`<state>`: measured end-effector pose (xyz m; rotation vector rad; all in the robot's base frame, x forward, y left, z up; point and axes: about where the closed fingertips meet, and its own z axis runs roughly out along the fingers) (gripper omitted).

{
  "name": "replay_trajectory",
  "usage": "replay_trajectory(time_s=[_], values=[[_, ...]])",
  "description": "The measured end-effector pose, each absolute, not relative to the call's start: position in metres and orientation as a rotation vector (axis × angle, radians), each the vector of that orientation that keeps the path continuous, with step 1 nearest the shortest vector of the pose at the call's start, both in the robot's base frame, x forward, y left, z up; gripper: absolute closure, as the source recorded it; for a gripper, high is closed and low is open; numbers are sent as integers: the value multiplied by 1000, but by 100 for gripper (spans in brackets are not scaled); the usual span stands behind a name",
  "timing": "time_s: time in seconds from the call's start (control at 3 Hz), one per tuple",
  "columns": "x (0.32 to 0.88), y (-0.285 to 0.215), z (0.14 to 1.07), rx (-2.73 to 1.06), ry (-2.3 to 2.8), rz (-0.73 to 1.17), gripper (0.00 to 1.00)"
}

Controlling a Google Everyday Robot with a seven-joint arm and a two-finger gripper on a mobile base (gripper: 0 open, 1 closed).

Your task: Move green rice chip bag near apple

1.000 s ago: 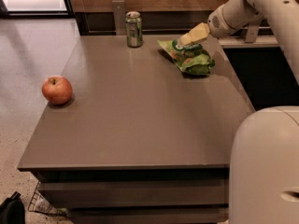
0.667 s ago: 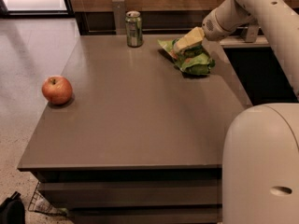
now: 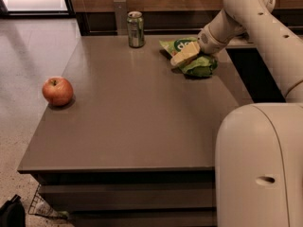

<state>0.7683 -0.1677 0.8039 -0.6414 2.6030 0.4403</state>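
Observation:
The green rice chip bag (image 3: 201, 65) lies crinkled on the far right part of the grey table (image 3: 137, 122), its dark green oval logo (image 3: 182, 44) facing up. My gripper (image 3: 185, 56) reaches in from the right and sits low over the middle of the bag, touching or nearly touching it. The apple (image 3: 57, 91), red-orange with a short stem, stands near the table's left edge, far from the bag and the gripper.
A green metal can (image 3: 136, 29) stands at the table's far edge, left of the bag. My white arm (image 3: 265, 27) and base (image 3: 260, 169) fill the right side. A wooden wall runs behind the table. A wire basket (image 3: 42, 207) sits on the floor at lower left.
My gripper has come down and a little to the left, from above the bag onto it. The bag, the can and the apple have not moved.

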Motion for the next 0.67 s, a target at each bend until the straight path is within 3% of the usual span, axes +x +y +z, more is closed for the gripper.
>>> replay_trajectory(time_s=[0.67], values=[[768,-168,815,-641,2603,440,50]])
